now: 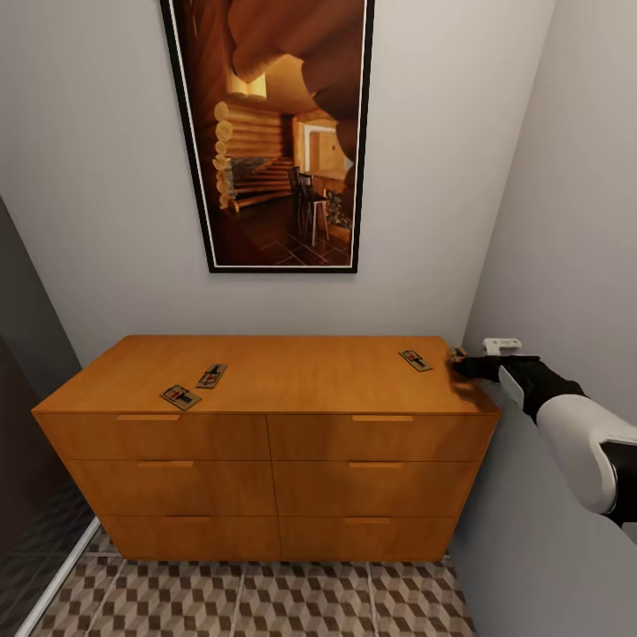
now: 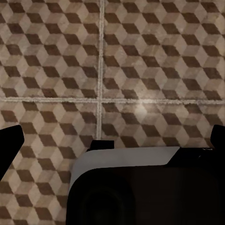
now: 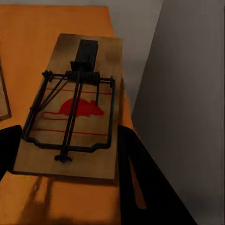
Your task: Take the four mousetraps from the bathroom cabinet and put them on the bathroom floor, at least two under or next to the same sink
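Note:
Three mousetraps lie on the flat top of the orange-brown cabinet [image 1: 265, 376]: two near its left front [image 1: 180, 396] [image 1: 211, 376] and one near the right back [image 1: 415, 360]. My right gripper [image 1: 459, 358] reaches over the cabinet's right back corner. In the right wrist view it is shut on a fourth mousetrap [image 3: 75, 112], a tan board with a red mouse print and dark wire. One dark finger [image 3: 9, 150] presses each long side of that board. My left gripper [image 2: 117, 133] hangs open over the cube-patterned bathroom floor [image 2: 140, 61], holding nothing. The sink is out of view.
A grey wall [image 1: 566, 221] runs close along the cabinet's right side, right beside my right arm. A large framed picture [image 1: 279, 133] hangs on the wall above the cabinet. Patterned floor tiles [image 1: 265, 602] lie in front of the drawers. A dark surface [image 1: 22, 425] stands at the left.

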`<state>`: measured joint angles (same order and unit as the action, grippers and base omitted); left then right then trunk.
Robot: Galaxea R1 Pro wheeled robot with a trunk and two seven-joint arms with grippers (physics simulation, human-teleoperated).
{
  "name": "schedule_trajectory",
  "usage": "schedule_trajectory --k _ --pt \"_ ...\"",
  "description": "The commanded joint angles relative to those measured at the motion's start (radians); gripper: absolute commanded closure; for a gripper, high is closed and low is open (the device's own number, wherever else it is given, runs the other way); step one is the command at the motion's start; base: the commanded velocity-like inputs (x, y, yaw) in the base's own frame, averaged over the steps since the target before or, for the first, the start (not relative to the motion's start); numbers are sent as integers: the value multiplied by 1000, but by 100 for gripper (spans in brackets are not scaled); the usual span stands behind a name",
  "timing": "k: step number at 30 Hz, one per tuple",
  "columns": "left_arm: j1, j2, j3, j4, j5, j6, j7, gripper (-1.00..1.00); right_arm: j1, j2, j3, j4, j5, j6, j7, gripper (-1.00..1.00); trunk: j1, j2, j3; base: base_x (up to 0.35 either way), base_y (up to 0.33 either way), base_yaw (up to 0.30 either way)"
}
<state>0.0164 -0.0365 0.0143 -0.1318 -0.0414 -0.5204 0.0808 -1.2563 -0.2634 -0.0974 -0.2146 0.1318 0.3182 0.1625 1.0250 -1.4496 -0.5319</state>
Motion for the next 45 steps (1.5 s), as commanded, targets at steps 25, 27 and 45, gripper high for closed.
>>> schedule_trajectory --k 25,27,45 --pt "0 0 1 -2 -5 -1 5 -100 0 43 -5 -387 5 455 -15 100 0 0 -1 0 28 0" --pt "0 0 1 -2 -5 -1 5 -100 0 45 -4 -386 4 457 -31 100 0 0 -1 0 248 0" --pt "0 0 0 3 -5 -1 5 -100 0 55 -4 -372 3 456 -59 100 0 0 -1 -104 273 0"
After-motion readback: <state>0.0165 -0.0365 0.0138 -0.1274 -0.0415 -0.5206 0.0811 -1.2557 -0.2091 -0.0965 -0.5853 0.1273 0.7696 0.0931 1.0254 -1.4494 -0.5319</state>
